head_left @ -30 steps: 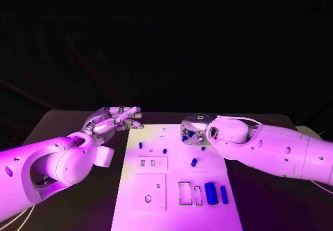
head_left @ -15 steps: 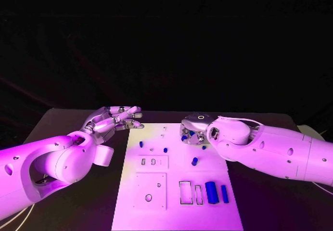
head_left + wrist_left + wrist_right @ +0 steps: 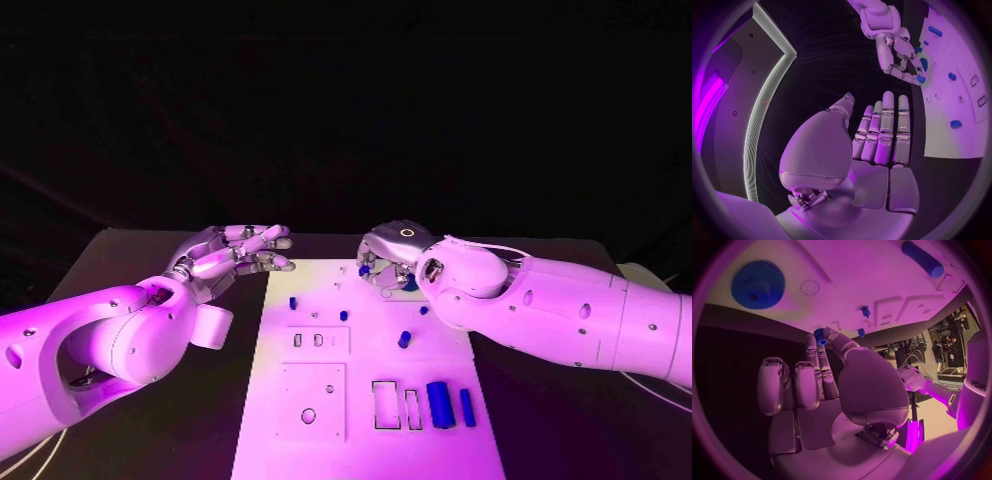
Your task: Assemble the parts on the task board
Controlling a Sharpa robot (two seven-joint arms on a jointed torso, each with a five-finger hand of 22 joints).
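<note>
While the right hand (image 3: pixel 387 262) hovers over the far end of the task board (image 3: pixel 369 440), around 12 o'clock from board centre, it pinches a small blue part (image 3: pixel 821 335) between fingertip and thumb, clearest in the right wrist view; the left wrist view shows the same blue bit at its fingertips (image 3: pixel 921 79). Left hand (image 3: pixel 235 252) sits off the board's far-left corner, roughly 10 o'clock, over the black table (image 3: pixel 159 420), fingers extended and slightly apart, grasping nothing. On the board: a short blue peg (image 3: pixel 405 338) just right of centre, two small pegs (image 3: pixel 293 300) toward 11 o'clock, two long blue bars (image 3: pixel 440 402) at 4 o'clock beside open rectangular slots (image 3: pixel 385 402). A blue gear (image 3: pixel 757 285) lies on the board under the right wrist, probably hidden behind that hand from the head camera.
</note>
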